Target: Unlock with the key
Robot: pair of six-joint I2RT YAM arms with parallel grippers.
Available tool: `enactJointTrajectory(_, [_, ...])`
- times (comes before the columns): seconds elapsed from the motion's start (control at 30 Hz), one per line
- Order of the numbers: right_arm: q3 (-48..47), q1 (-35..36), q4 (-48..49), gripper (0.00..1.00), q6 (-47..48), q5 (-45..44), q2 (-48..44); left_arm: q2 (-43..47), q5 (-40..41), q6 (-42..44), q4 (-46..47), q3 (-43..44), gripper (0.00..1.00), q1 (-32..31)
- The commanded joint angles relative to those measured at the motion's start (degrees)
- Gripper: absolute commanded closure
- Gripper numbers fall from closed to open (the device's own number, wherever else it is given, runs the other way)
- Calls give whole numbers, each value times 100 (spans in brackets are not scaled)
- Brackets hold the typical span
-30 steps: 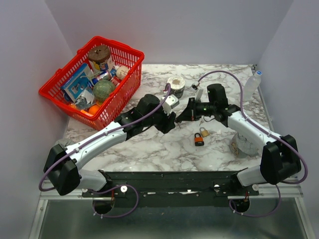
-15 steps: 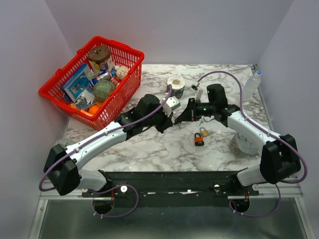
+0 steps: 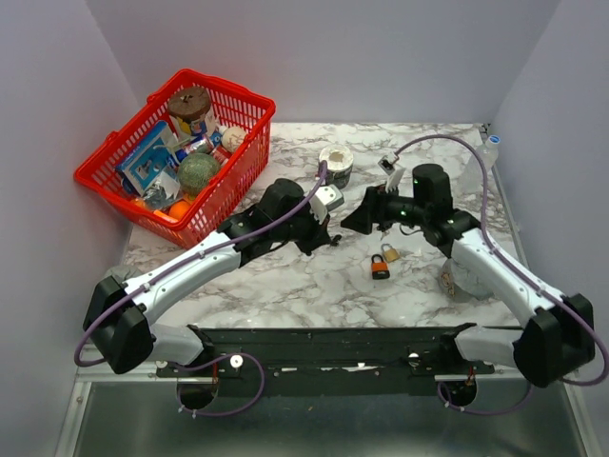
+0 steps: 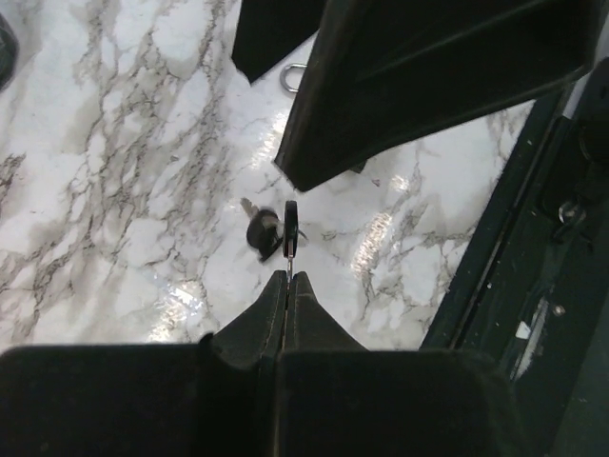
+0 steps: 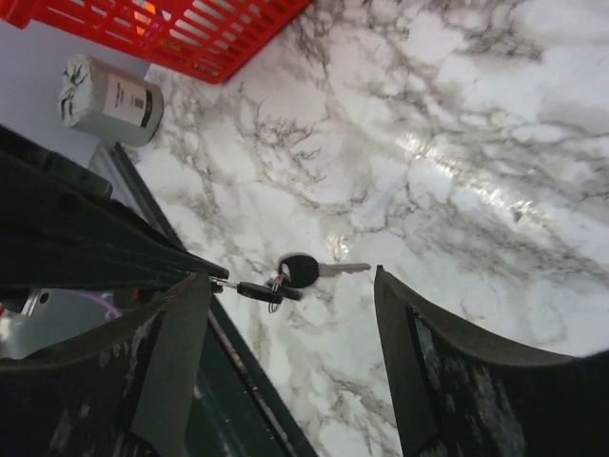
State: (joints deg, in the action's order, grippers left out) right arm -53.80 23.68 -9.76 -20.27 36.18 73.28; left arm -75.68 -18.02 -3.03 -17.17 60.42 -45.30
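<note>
The key (image 4: pixel 290 228) has a black head and a thin silvery blade, and my left gripper (image 4: pixel 288 278) is shut on that blade well above the marble. A second black-headed key (image 4: pixel 264 231) hangs from the same ring beside it. In the right wrist view the held key (image 5: pixel 257 291) sticks out from the left gripper's tips, with the other key (image 5: pixel 303 269) hanging from the ring. My right gripper (image 5: pixel 288 281) stands open, drawn back from the keys. From above, the left gripper (image 3: pixel 329 232) and right gripper (image 3: pixel 358 220) face each other at mid-table. A brass padlock (image 3: pixel 390 252) and an orange-and-black padlock (image 3: pixel 381 270) lie near them.
A red basket (image 3: pixel 231 181) full of items stands at the back left. A white roll (image 3: pixel 335 160) sits behind the grippers, a clear bottle (image 3: pixel 485 154) by the right wall, and a crumpled bag (image 3: pixel 459 276) under the right arm.
My right gripper has opened off the keys and drawn back to the right. My left gripper has shut on the key's blade and holds it in place.
</note>
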Motion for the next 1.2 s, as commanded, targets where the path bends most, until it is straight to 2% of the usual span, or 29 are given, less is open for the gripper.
enactJointTrajectory(0.0, [317, 40, 238, 23, 760, -420, -796, 18, -983, 48, -251, 321, 100, 170])
enactJointTrajectory(0.07, [414, 40, 229, 27, 1077, -209, -911, 53, -1246, 100, -357, 373, 100, 205])
enactJointTrajectory(0.2, [572, 92, 264, 33, 1341, 826, -1069, 54, -1940, 145, -463, 444, 100, 320])
enactJointTrajectory(0.37, [494, 435, 36, 39, 1649, 899, -1114, 79, -2416, 144, -498, 497, 100, 381])
enactJointTrajectory(0.63, [344, 541, -395, 50, 1834, 1040, -1026, 106, -2320, 83, -463, 470, 100, 399])
enactJointTrajectory(0.97, [344, 550, -422, 55, 1816, 1172, -973, 115, -2127, -22, -305, 391, 100, 408])
enactJointTrajectory(1.17, [326, 559, -395, 65, 1825, 1286, -912, 132, -2091, -58, -252, 365, 100, 408])
